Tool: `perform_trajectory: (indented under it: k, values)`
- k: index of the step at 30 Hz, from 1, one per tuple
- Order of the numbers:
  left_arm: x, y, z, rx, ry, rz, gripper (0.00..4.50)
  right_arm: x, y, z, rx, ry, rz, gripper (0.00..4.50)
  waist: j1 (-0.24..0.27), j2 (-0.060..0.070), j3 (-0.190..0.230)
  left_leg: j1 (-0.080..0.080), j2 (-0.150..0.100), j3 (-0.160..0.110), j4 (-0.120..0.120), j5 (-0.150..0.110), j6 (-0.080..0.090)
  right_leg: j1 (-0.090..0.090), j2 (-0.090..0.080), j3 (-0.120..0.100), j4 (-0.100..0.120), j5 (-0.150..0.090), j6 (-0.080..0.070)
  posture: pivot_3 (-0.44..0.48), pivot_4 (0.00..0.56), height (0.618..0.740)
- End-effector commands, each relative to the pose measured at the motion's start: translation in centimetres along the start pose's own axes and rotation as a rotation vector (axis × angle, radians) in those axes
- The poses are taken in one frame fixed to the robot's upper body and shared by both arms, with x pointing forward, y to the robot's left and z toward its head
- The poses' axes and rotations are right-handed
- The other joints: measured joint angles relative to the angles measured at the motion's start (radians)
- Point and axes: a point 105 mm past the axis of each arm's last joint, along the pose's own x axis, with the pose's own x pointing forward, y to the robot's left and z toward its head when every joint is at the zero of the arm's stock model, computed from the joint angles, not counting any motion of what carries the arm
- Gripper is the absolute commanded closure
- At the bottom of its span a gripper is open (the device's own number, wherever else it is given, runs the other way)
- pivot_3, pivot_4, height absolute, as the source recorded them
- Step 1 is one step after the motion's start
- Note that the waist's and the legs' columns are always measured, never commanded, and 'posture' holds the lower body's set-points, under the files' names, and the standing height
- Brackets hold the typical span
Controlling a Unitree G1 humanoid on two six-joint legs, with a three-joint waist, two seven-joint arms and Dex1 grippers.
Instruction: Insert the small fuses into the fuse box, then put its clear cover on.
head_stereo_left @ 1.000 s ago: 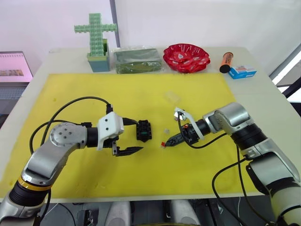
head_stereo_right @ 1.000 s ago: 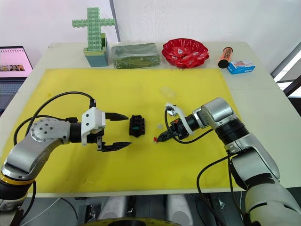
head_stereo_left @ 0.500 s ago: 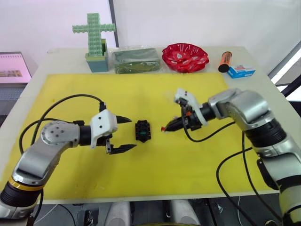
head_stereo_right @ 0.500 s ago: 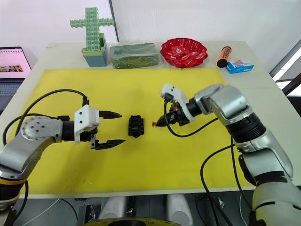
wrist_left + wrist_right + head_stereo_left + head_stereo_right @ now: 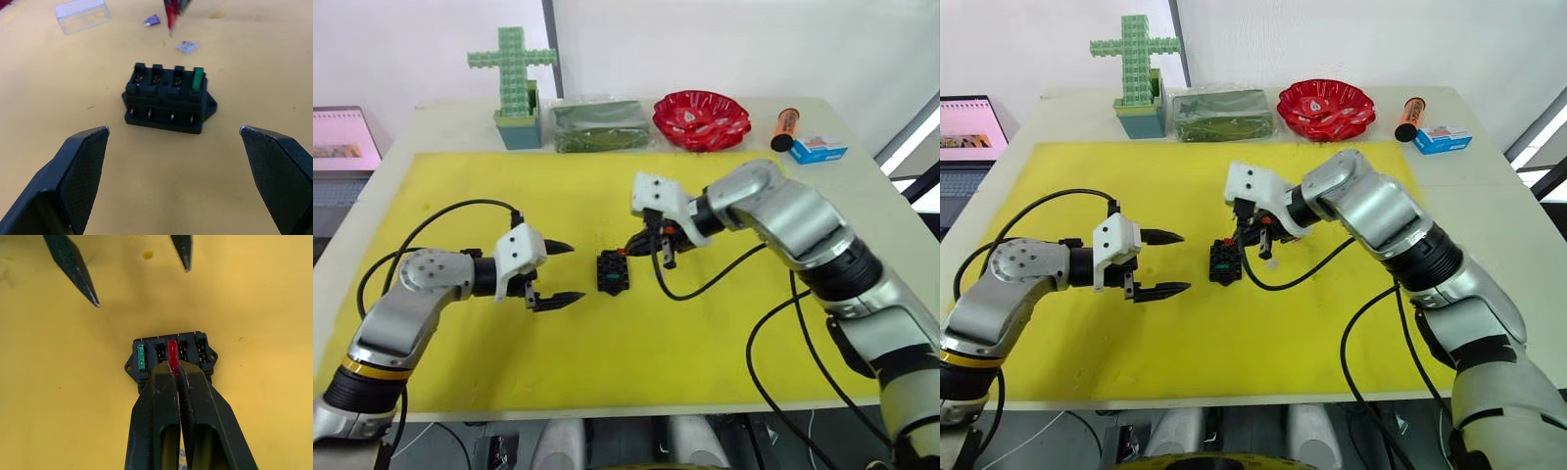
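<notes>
Left eye view, fuse box (image 5: 613, 272): sits on the yellow mat (image 5: 460, 186) between my two grippers; my right gripper (image 5: 633, 246) hangs just over its far edge.
Left eye view, left gripper (image 5: 563, 272): beside the box on my left, apart from it, fingers spread wide with nothing between them.
Right eye view, back of the table: a green cross of blocks (image 5: 1135, 59), a red bowl (image 5: 1326, 108), an orange tube (image 5: 1409, 118) and a blue-white carton (image 5: 1442, 140) (all well apart from the box).
Left wrist view, fuses: a green fuse (image 5: 197, 80) stands in an end slot of the box; a purple fuse (image 5: 152, 20) and a pale grey fuse (image 5: 187, 47) lie loose on the mat beyond it.
Left wrist view, clear cover (image 5: 81, 15): lying on the mat, farther off than the loose fuses.
Right wrist view, right gripper: my fingers are pinched tight on a red fuse (image 5: 172, 351), which is poised over a middle slot; whether it touches the box I cannot tell.
</notes>
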Motion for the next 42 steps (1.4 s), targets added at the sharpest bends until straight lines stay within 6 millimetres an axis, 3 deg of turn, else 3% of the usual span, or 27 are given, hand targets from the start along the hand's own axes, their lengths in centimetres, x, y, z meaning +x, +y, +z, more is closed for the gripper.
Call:
perform_trajectory:
  k: [1,14,42]
  values:
    - [0.2,0.0,0.8,0.043,-0.021,-0.003,0.00,0.3,0.1,0.8,-0.060,-0.008,-0.006,4.45,0.000,0.000,0.000,0.000,0.000,0.000,0.000,0.000,0.000,0.000,0.000,0.000,0.000,0.000,0.000,0.000,0.150,0.740]
    - [0.6,-0.4,0.8,0.040,-0.030,-0.001,0.00,2.0,0.5,-0.1,-0.085,0.028,0.009,4.45,0.000,0.000,0.000,0.000,0.000,0.000,0.000,0.000,0.000,0.000,0.000,0.000,0.000,0.000,0.000,0.000,0.150,0.740]
    - [0.9,-0.8,1.1,0.028,-0.045,0.000,0.00,2.8,0.1,-1.0,-0.097,0.061,0.002,4.45,0.000,0.000,0.000,0.000,0.000,0.000,0.000,0.000,0.000,0.000,0.000,0.000,0.000,0.000,0.000,0.000,0.150,0.740]
